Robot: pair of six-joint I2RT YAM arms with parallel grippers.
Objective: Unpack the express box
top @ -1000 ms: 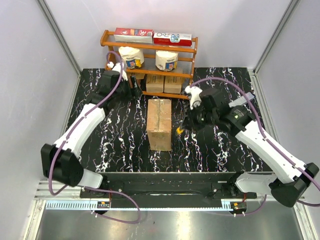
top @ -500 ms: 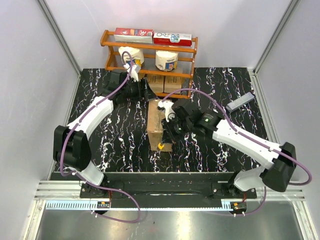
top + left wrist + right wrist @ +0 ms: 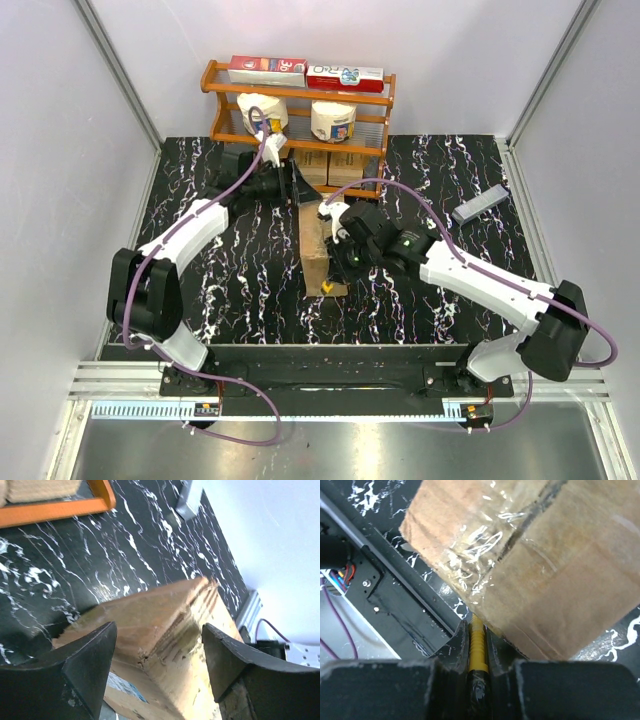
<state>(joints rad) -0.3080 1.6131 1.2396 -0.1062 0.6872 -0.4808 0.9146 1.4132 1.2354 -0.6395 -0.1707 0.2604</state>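
Express box (image 3: 312, 262): on tabletop (image 3: 230, 290), just before wooden shelf (image 3: 300, 93). Tape apparently unbroken, flaps closed, nothing out.
Left pincer (image 3: 157, 635): apart, straddling shelf-side end.
Right pincer (image 3: 477, 630): clamped on yellow tool (image 3: 477, 650), at the end farthest from the shelf.
Outstanding: slitting, emptying.

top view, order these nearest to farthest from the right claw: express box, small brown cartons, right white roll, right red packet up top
From the right claw, gripping a yellow tool:
1. express box, right beside it, near end.
2. small brown cartons, bottom of the wooden rack, behind the box.
3. white roll, middle shelf.
4. red packet, rack top, farthest back.
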